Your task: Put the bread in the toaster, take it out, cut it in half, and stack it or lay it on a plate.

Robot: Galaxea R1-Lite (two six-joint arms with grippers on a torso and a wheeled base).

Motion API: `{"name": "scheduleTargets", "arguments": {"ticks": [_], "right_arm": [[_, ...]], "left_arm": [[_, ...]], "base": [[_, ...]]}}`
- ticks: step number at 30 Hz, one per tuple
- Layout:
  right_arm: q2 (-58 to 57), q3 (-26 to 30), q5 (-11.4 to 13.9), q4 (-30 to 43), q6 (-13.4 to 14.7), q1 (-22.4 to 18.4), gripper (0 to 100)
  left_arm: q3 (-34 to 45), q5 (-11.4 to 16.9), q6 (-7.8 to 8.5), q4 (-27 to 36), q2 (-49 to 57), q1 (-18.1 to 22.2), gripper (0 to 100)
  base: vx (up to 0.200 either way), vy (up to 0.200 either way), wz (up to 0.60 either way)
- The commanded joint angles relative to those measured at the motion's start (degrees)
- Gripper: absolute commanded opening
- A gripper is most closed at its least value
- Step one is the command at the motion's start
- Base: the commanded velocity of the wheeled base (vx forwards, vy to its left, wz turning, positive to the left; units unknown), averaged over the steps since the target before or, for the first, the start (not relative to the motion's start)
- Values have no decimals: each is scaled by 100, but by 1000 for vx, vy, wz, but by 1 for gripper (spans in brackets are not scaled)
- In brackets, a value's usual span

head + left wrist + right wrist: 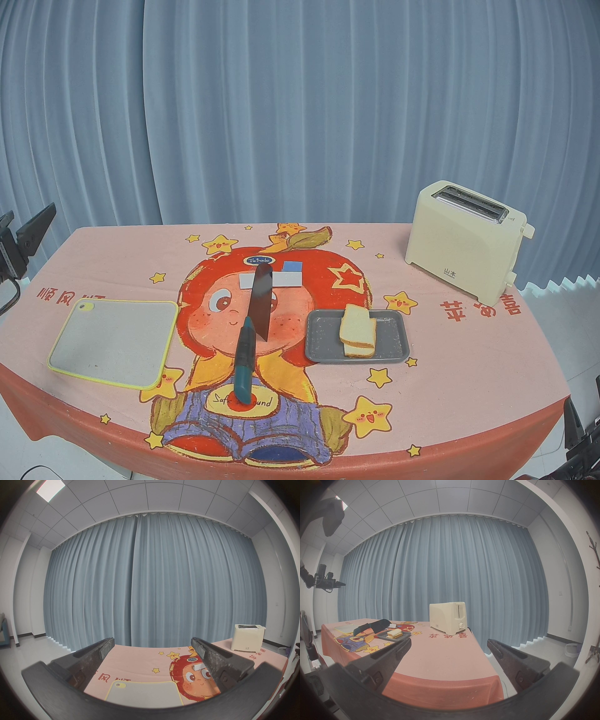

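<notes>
Bread (357, 331) — two pale square slices, stacked — lies on a flat grey rectangular tray (325, 340), well beyond my right gripper's (449, 645) fingers. Those dark wedge-shaped fingers (518, 664) stand spread, holding nothing, off the table's (440, 658) edge, level and facing the boxy cream toaster (447, 617). My left gripper (152, 645) is likewise spread and empty, with the smooth yellow-rimmed cutting board (145, 694) just ahead of its fingers. A teal-handled, dark-bladed knife (253, 331) lies between board and tray.
</notes>
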State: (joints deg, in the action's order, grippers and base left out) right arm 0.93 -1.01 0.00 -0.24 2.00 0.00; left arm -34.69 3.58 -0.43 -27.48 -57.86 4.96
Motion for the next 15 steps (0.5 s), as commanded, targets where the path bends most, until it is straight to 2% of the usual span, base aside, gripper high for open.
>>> {"name": "scheduleTargets", "arguments": {"ticks": [1,15], "right_arm": [[-93,101,0,-2,2,0,100],[-93,101,0,-2,2,0,100]], "left_arm": [[305,134,-1,-3,416,5,100],[1061,195,-1,23,1453,5,100]], "base": [[0,0,0],[0,0,0]]}}
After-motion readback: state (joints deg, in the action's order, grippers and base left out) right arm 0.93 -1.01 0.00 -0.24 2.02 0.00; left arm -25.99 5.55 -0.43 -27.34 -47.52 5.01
